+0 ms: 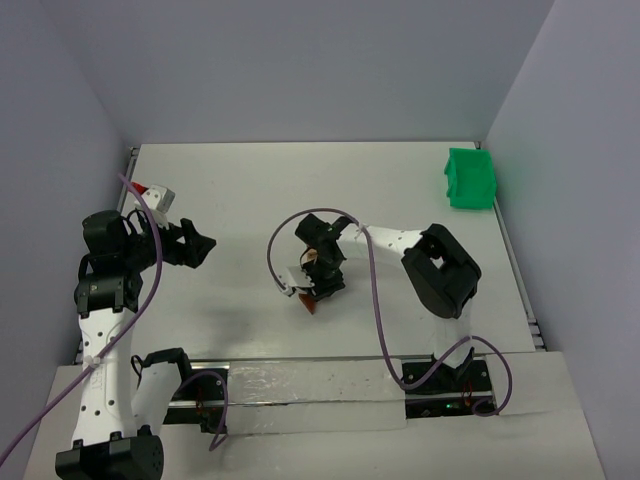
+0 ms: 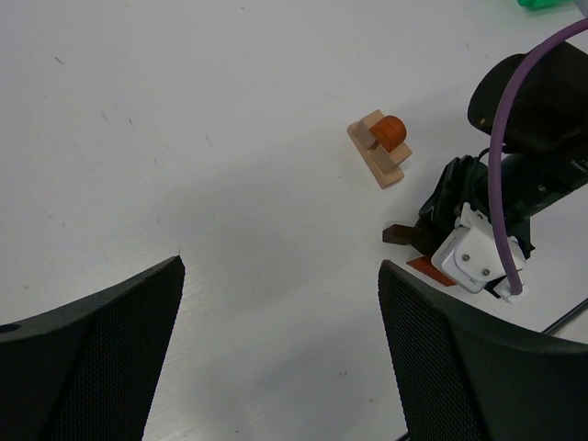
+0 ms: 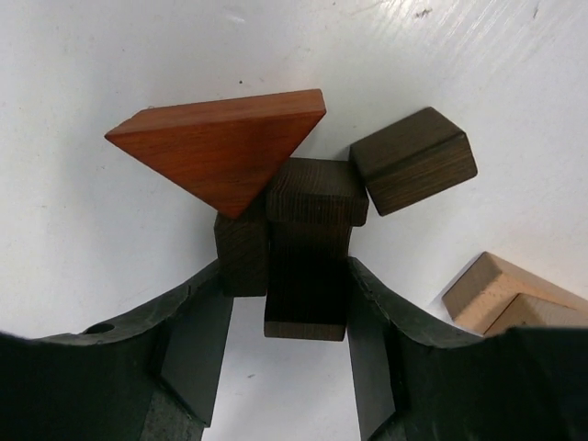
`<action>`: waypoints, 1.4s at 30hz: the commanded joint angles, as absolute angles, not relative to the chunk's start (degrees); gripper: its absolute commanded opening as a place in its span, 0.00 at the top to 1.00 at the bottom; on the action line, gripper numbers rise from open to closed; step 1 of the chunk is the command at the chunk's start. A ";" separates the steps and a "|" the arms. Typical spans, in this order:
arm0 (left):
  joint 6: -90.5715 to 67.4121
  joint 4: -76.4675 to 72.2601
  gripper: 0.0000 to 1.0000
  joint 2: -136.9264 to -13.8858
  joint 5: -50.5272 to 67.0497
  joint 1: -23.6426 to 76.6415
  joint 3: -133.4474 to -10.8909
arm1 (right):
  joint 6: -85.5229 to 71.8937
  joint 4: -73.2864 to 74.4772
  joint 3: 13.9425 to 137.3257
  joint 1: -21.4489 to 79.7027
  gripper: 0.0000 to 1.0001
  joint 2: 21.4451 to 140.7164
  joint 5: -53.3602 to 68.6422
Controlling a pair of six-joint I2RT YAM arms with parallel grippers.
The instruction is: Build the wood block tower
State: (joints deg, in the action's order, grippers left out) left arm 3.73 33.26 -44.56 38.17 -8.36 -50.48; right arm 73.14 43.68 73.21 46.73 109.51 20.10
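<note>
At the middle of the table (image 1: 250, 190) my right gripper (image 3: 289, 276) straddles the dark bar (image 3: 308, 248), its long axis running straight out between the fingers toward the wedge (image 3: 220, 152), whose tip points back, grip I cannot tell; left gripper (image 2: 280, 266) gapes empty.

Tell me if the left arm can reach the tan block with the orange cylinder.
Probably yes: the left gripper stands open, nothing stands between it and the tan block, and the right gripper sits off to one side.
</note>
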 commanded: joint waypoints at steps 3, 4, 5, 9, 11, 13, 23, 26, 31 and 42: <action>4.22 31.94 0.08 -44.21 38.22 -8.70 -50.85 | 72.40 43.78 73.65 47.69 0.59 109.63 18.94; 4.18 31.90 0.08 -44.21 38.15 -8.70 -50.89 | 72.17 43.93 73.61 47.72 0.61 109.51 18.78; 4.11 31.90 0.08 -44.14 38.10 -8.70 -50.89 | 71.93 44.13 73.47 47.72 0.62 109.32 18.47; 4.04 31.83 0.08 -43.79 37.90 -8.79 -50.89 | 70.83 44.62 72.26 47.57 0.73 107.76 17.47; 4.04 31.82 0.08 -43.57 37.77 -8.76 -50.89 | 70.25 45.04 71.98 47.49 0.78 106.87 17.40; 3.90 31.76 0.08 -43.33 37.51 -8.70 -50.89 | 69.08 45.95 72.59 47.43 0.83 105.75 18.35; 4.59 31.34 0.10 -39.35 38.77 -8.79 -52.19 | 55.68 62.98 88.16 44.86 1.00 101.16 38.39; 7.53 30.58 0.10 -35.62 39.55 -8.73 -52.86 | 51.91 68.18 91.18 44.02 1.00 100.24 48.31; 17.79 33.31 0.10 -31.47 40.74 -8.79 -54.05 | 46.67 73.23 93.43 43.08 1.00 99.40 64.67; 62.32 39.96 0.13 -11.90 55.51 -10.06 -48.46 | 40.61 82.81 98.79 35.99 1.00 103.92 92.73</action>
State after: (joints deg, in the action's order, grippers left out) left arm 40.49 36.86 -16.32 44.39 -8.52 -50.92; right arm 45.35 74.72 97.00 39.29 102.63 77.22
